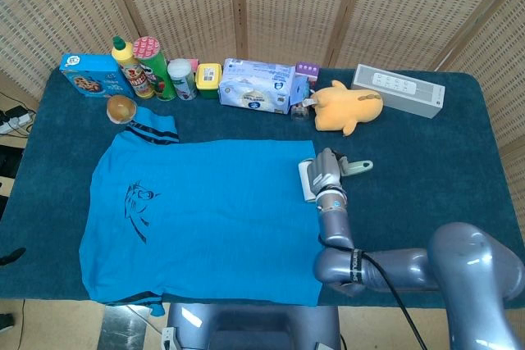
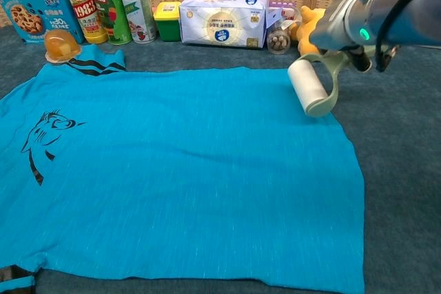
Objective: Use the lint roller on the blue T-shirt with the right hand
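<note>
"1983" on yellow bottle (image 2: pixel 80 1)
</note>
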Controlling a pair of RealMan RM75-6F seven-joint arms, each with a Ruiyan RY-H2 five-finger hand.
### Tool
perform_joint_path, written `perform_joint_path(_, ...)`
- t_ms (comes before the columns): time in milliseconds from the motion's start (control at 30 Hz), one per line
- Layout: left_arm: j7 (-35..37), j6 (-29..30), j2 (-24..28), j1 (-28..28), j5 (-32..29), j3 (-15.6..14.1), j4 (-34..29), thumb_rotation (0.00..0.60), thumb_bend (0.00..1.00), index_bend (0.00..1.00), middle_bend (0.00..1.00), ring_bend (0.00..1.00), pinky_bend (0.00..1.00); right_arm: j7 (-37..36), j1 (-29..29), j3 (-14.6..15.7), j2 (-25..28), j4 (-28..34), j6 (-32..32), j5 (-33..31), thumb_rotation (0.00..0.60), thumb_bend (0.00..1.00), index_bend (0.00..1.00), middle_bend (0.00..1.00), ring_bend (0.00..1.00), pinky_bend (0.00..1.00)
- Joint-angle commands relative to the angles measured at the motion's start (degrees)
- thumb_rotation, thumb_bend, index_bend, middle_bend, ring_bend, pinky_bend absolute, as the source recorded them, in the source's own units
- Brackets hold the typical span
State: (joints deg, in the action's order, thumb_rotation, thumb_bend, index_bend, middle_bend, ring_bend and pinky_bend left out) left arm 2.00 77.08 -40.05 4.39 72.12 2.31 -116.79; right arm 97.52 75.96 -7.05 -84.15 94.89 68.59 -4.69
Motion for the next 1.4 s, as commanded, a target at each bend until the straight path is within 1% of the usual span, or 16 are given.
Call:
perform_joint_path(33,0.0,0.0,0.0,0.0,-0.1,0.0,0.0,0.6,0.12,0.0,0.0,0.0,0.12,-4.3,-2.0,-1.0,5.2,0.8,-4.2,0.9,0.6,1.0,0.53,0.66,0.67,0.86)
perform_joint_path(233,-0.6,-0.3,-0.1,0.2,0.0,-0.1,-0.2,0.6,0.12,0.0,0.0,0.0,0.12,-11.0,-5.5,1.3,8.7,-3.5,-13.1,3.9,0.6,1.0,0.53,0.66,0.66,0.85)
perform_joint_path(433,-2.0,-0.3,-0.5,0.3,0.2,-0.4,-0.7,0.6,0.12,0.0,0.0,0.0,0.12,-21.5,-10.7,4.3,7.8,-12.0,-23.8,10.9,0.6,1.0,0.53,0.65,0.64,0.84)
perform_joint_path(533,-2.6,-0.3,-0.7,0.3,-0.1,-0.4,-0.9,0.6,0.12,0.0,0.0,0.0,0.12,-26.5,-12.8,5.6,7.2,-16.1,-27.6,15.5,0.6,1.0,0.52,0.62,0.6,0.82)
perform_joint_path(633,-3.2,-0.4,-0.9,0.5,-0.4,-0.4,-1.1,0.6,0.12,0.0,0.0,0.0,0.12,-31.5,-14.4,6.5,8.1,-18.4,-32.6,19.1,0.6,0.97,0.4,0.46,0.46,0.72)
perform_joint_path(700,-3.7,-0.6,-1.0,0.6,-0.5,-0.4,-1.2,0.6,0.12,0.0,0.0,0.0,0.12,-34.6,-15.2,6.9,8.9,-19.2,-35.2,20.6,0.6,0.89,0.27,0.31,0.32,0.6)
perform_joint_path(833,-4.7,-0.9,-1.2,0.9,-0.8,-0.5,-1.5,0.6,0.12,0.0,0.0,0.0,0.12,-40.4,-16.6,7.6,10.0,-20.6,-38.3,25.2,0.6,0.81,0.16,0.19,0.2,0.48)
perform_joint_path(900,-5.0,-0.8,-1.3,0.9,-0.7,-0.6,-1.7,0.6,0.12,0.0,0.0,0.0,0.12,-43.4,-17.4,7.8,10.7,-21.0,-39.3,28.3,0.6,0.73,0.12,0.12,0.13,0.41)
perform_joint_path(967,-5.0,-0.6,-1.3,0.8,-0.6,-0.6,-1.8,0.6,0.12,0.0,0.0,0.0,0.12,-45.9,-18.0,8.0,11.5,-21.0,-39.4,31.1,0.6,0.68,0.1,0.08,0.09,0.37)
perform_joint_path(1067,-4.6,-0.5,-1.2,0.7,-0.3,-0.7,-1.8,0.6,0.12,0.0,0.0,0.0,0.12,-49.1,-18.8,8.1,13.6,-19.2,-38.8,34.1,0.6,0.67,0.09,0.07,0.08,0.36)
perform_joint_path(1167,-3.4,-0.1,-0.8,0.4,0.6,-0.8,-1.8,0.6,0.12,0.0,0.0,0.0,0.12,-54.7,-21.8,7.0,18.4,-12.9,-35.5,39.7,0.6,0.65,0.09,0.07,0.08,0.36)
perform_joint_path(1233,-2.7,0.2,-0.6,0.2,1.2,-0.8,-1.6,0.6,0.12,0.0,0.0,0.0,0.12,-58.2,-24.5,6.3,21.0,-9.1,-32.5,44.3,0.6,0.53,0.09,0.07,0.08,0.36)
perform_joint_path(1300,-2.1,0.6,-0.5,-0.1,2.0,-0.9,-1.4,0.6,0.12,0.0,0.0,0.0,0.12,-62.0,-27.5,5.7,23.0,-5.9,-29.0,49.2,0.6,0.22,0.08,0.05,0.08,0.34)
perform_joint_path(1333,-1.8,0.9,-0.5,-0.2,2.7,-1.0,-1.3,0.6,0.12,0.0,0.0,0.0,0.12,-64.8,-29.6,5.3,24.0,-4.3,-26.6,52.8,0.6,0.13,0.08,0.04,0.07,0.34)
perform_joint_path(1367,-1.3,1.7,-0.5,-0.7,4.4,-1.3,-1.0,0.6,0.12,0.0,0.0,0.0,0.12,-69.9,-33.6,4.8,25.3,-2.1,-21.6,58.8,0.6,0.04,0.07,0.03,0.07,0.32)
perform_joint_path(1400,-1.1,2.4,-0.6,-1.1,5.6,-1.6,-0.8,0.6,0.12,0.0,0.0,0.0,0.12,-73.5,-36.2,5.1,25.8,-1.4,-18.2,63.6,0.6,0.0,0.06,0.02,0.06,0.31)
